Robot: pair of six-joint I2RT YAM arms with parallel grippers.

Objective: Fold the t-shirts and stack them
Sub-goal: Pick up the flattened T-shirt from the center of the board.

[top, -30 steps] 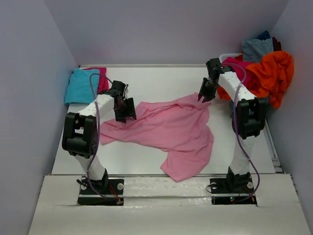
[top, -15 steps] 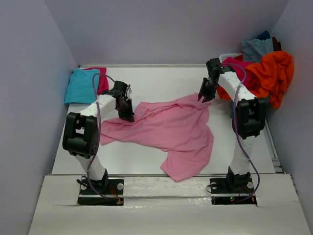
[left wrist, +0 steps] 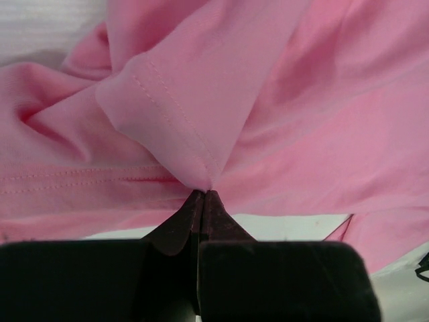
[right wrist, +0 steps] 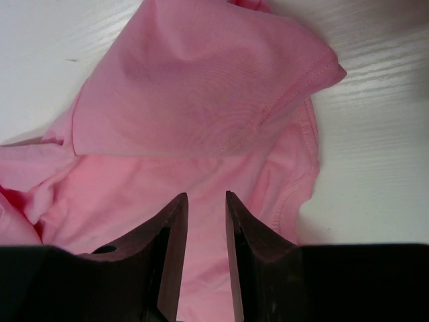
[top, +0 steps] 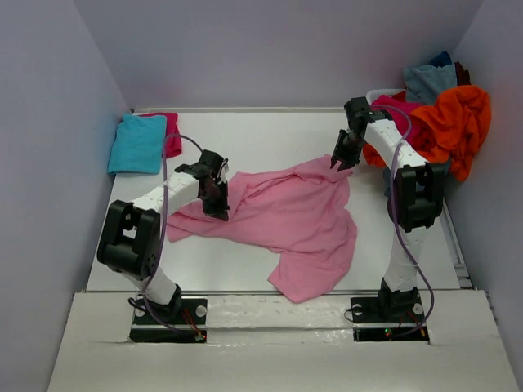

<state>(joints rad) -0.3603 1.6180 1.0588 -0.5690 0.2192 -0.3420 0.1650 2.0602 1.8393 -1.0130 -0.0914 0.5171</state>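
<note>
Centrally on the white desk lies a light pink t-shirt, crumpled and unfolded. It runs from about 9 o'clock toward 2 o'clock, with one flap trailing down to 6 o'clock.

At the shirt's 9 o'clock side, the left gripper is pressed together, pinching a hemmed fold of the cloth at its point. At the 2 o'clock corner the right gripper sits over the fabric. Its fingers stand a narrow gap apart with pink showing between them, and I cannot tell whether they grip it.

The step in hand looks like spreading the shirt flat before folding. To do it well, the two grippers likely need to draw apart evenly, lifting just enough for the wrinkles to fall out. The left pinch is small and could slip, so a slow pull seems wise.

Further out, a folded turquoise t-shirt rests on a magenta t-shirt at 10 o'clock. An orange t-shirt and a grey-blue t-shirt are heaped in a bin at 2 o'clock, at the desk's back right corner.
</note>
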